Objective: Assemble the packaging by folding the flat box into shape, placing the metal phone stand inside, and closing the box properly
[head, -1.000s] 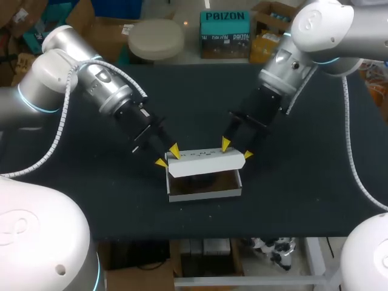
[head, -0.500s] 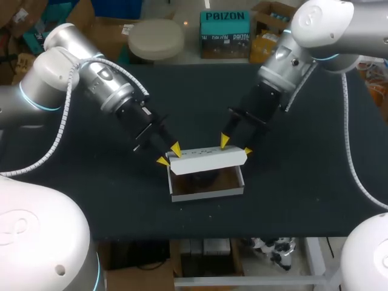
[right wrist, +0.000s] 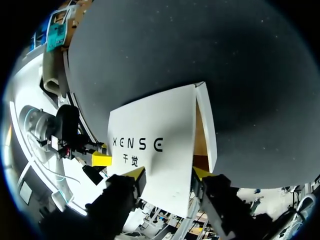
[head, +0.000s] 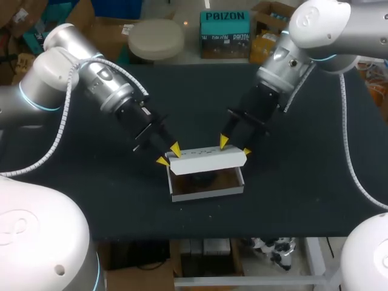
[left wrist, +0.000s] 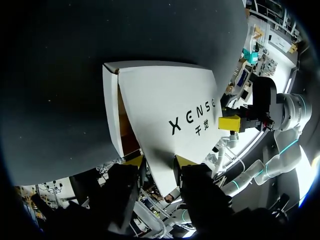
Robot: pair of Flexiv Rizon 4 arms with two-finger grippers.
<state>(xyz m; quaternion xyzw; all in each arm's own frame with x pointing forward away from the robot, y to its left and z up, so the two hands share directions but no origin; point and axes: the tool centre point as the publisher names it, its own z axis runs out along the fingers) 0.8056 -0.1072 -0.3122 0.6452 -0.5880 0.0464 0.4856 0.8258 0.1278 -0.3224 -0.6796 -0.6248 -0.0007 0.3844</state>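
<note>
Black table, one open white box on it

Black table, matte dark top, faintly speckled.

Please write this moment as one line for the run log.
stage: closing box | box: open on table, lid raised | left claw: at lid's left end | right claw: at lid's right end

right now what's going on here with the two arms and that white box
The left gripper and the right gripper each rest part-open fingers at one end of the lid, half raised over the open white box. A dark shape, likely the phone stand, lies inside. The lid is not yet shut.
</note>
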